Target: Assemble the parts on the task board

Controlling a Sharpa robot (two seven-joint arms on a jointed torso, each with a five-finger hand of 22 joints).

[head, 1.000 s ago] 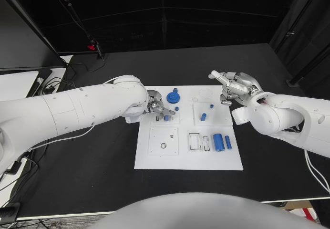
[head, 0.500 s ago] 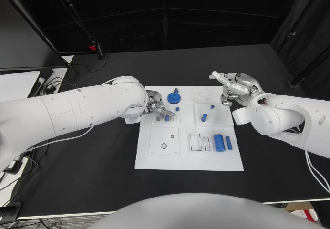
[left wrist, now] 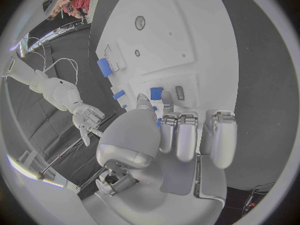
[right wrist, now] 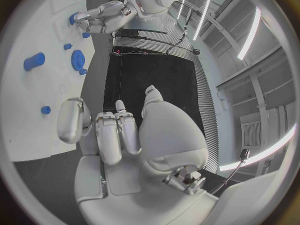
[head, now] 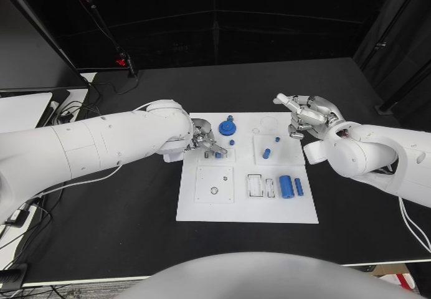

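Observation:
The white task board [head: 246,202] lies mid-table. My left hand [head: 203,138] hangs over its upper left square, thumb and a finger pinching a small blue part [head: 218,154], which the left wrist view shows as the small blue part [left wrist: 156,93] at the fingertips beside a slot. A blue gear [head: 227,128] with a small peg [head: 230,117] behind it stands near that hand. A short blue pin [head: 266,152] lies in the upper right square. My right hand [head: 305,115] hovers off the board's upper right corner, fingers apart and holding nothing.
A large blue cylinder [head: 286,185] and a thinner blue piece [head: 298,185] lie at the board's right side, next to two rectangular slots [head: 260,185]. A round recess [head: 213,191] sits in the lower left square. Black table [head: 108,212] surrounds the board.
My left hand's fingers have shifted slightly over the upper left square with the small blue part. The right hand has stayed still.

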